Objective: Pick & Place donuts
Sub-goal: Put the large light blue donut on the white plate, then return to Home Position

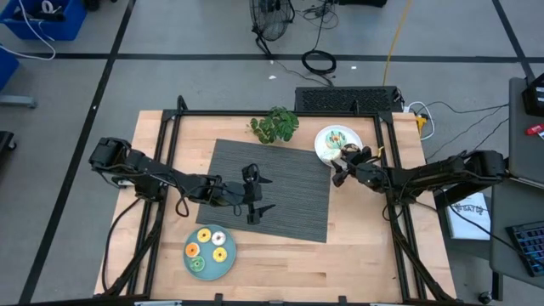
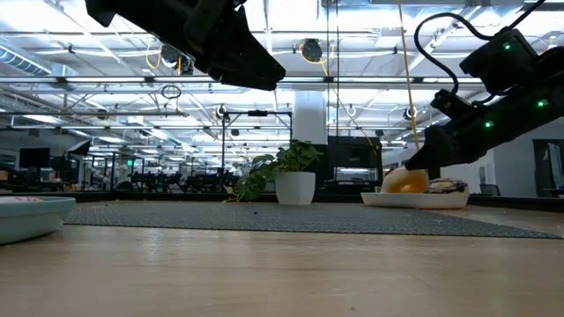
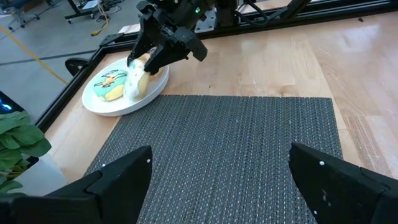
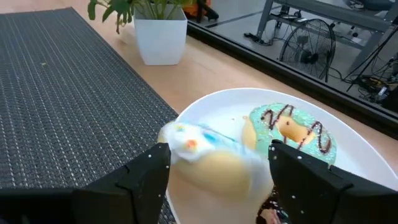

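While your left gripper (image 1: 252, 194) hangs over the dark mat (image 1: 280, 200) with its fingers spread wide and nothing between them, your right gripper (image 1: 343, 167) is at the edge of the white plate (image 1: 324, 146), which sits just off the mat's far right corner beside the potted plant (image 1: 274, 125). Its fingers (image 4: 140, 177) pinch a white-iced donut (image 4: 208, 149) with coloured sprinkles, held just above the plate's mat-side rim. You can see a teal donut (image 4: 292, 130) with dark drizzle lying flat on the same plate, right behind the held one. Off the mat's near left corner sits your teal plate (image 1: 223, 268), carrying four more donuts: a yellow one (image 1: 204, 235), a white one (image 1: 218, 239), an orange one (image 1: 192, 250) and another yellow one (image 1: 219, 254), with a green one (image 1: 198, 264) beside them.
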Available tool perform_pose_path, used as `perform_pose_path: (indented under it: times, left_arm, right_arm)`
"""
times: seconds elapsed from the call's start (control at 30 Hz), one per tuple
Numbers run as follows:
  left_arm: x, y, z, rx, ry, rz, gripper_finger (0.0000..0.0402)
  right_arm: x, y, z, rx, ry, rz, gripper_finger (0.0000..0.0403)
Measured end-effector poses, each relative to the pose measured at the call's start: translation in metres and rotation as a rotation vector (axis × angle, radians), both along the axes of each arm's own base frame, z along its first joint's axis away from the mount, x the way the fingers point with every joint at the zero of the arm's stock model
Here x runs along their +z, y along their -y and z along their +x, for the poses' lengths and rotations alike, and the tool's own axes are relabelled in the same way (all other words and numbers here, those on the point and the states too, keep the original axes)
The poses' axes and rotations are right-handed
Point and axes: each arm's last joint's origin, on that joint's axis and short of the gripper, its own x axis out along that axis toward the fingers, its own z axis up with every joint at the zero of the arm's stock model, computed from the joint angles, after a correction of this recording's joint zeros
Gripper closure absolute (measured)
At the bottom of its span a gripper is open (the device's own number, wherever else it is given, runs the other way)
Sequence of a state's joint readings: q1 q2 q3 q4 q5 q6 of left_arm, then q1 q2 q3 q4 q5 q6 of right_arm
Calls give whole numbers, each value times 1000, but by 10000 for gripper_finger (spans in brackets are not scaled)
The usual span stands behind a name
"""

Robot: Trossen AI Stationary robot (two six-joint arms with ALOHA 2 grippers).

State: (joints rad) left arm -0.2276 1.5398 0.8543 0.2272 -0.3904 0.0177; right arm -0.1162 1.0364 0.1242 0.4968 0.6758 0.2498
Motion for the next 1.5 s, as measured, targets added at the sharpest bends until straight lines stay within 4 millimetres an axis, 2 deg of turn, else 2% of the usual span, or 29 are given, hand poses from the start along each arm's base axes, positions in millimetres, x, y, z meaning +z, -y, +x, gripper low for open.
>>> perform_pose_path:
  times: [0.4, 0.6, 0.8, 0.87, 1.03, 1.13, 1.23, 1.37, 1.5]
  left_arm:
    - [0, 0, 0, 0, 0, 0, 24]
    - [1, 0, 0, -6, 7, 13, 32]
    - [-2, -1, -2, -48, -59, 118, 25]
    - [2, -3, -12, -46, -112, 125, 22]
    - [38, -18, -39, 12, -67, 28, 24]
    - [60, -24, -59, -44, -10, -7, 29]
    - [73, -29, -83, -98, 79, 0, 32]
    - [65, -41, -121, -68, 184, 4, 27]
    - [41, -55, -155, -6, 347, -34, 21]
  right_arm:
    - [13, -2, -7, 15, 63, -1, 151]
    - [30, -9, -6, 178, 231, 36, 151]
    - [52, -19, -9, 404, 424, 65, 151]
    - [57, -21, -11, 469, 464, 70, 151]
    - [63, -27, -14, 603, 514, 86, 151]
    - [66, -28, -16, 661, 539, 91, 151]
    - [70, -29, -19, 678, 570, 81, 151]
    - [75, -29, -23, 685, 613, 64, 151]
    - [76, -31, -26, 760, 617, 69, 151]
